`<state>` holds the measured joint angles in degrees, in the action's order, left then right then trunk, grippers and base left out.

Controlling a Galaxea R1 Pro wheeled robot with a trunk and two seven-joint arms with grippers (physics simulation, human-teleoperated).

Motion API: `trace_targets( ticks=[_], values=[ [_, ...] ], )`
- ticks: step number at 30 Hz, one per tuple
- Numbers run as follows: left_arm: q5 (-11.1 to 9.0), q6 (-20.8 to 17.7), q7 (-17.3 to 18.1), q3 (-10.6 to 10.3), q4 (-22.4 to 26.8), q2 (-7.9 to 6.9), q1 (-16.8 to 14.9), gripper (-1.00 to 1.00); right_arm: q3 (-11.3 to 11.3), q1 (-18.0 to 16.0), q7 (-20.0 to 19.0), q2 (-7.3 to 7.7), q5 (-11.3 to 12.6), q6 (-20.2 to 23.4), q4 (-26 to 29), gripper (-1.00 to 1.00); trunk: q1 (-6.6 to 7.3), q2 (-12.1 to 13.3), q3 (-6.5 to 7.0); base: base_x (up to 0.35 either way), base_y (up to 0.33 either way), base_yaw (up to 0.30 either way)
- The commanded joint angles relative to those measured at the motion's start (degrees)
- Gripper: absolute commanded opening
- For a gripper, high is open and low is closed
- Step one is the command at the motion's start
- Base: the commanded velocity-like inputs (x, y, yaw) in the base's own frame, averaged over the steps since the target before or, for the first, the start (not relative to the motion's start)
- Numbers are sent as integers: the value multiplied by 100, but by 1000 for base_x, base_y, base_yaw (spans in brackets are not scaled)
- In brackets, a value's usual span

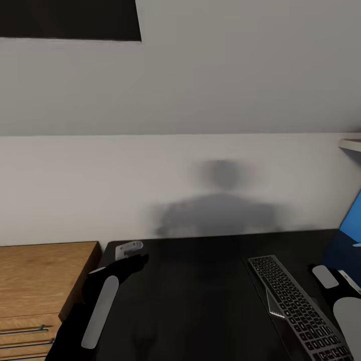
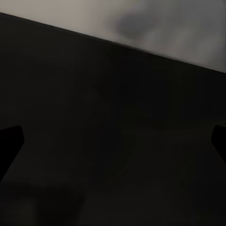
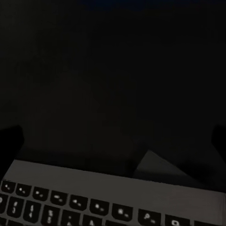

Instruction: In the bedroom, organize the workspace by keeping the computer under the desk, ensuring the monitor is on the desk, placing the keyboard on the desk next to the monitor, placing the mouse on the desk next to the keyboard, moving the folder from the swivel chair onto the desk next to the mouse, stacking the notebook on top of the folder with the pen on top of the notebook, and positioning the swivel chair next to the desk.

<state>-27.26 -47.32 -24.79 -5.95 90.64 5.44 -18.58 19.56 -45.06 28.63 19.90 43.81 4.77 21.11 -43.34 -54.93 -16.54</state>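
Both arms sit low in the head view: left gripper (image 1: 131, 252) over the bare left end of the black desk (image 1: 200, 301), fingers spread and empty in its wrist view; right gripper (image 1: 346, 286) at the right edge, its fingertips (image 3: 10, 141) wide apart above the keyboard (image 1: 301, 311), grasping nothing. Keyboard lies diagonally on the desk, a small pale wedge (image 1: 275, 305) touching its left side; what that is I cannot tell. Blue panel (image 1: 351, 220) stands just beyond. Wooden chest of drawers (image 1: 45, 271) abuts the desk's left end. Risk: a careless right-arm descent could shove the keyboard toward the desk's near edge.
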Motion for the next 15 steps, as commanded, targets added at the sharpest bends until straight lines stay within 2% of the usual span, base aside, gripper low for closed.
trace_targets(
  ticks=[1, 7, 15],
  values=[
    [-60, -13, -57, -3, 6, 0, -5, 100, 12, -3, 26, 3, 14, 33, 3, 100, -23, -47, -26, 0, 0, 0],
    [-60, -13, -61, -5, 6, 0, -5, 100, 13, -3, 28, 18, 12, 33, -33, 100, -155, -288, -134, 0, 0, 0],
    [-60, -10, -61, -11, 6, 7, -5, 100, 6, -3, 28, 211, -7, -18, -31, 100, -331, -609, -278, 0, 0, 0]
  ],
)
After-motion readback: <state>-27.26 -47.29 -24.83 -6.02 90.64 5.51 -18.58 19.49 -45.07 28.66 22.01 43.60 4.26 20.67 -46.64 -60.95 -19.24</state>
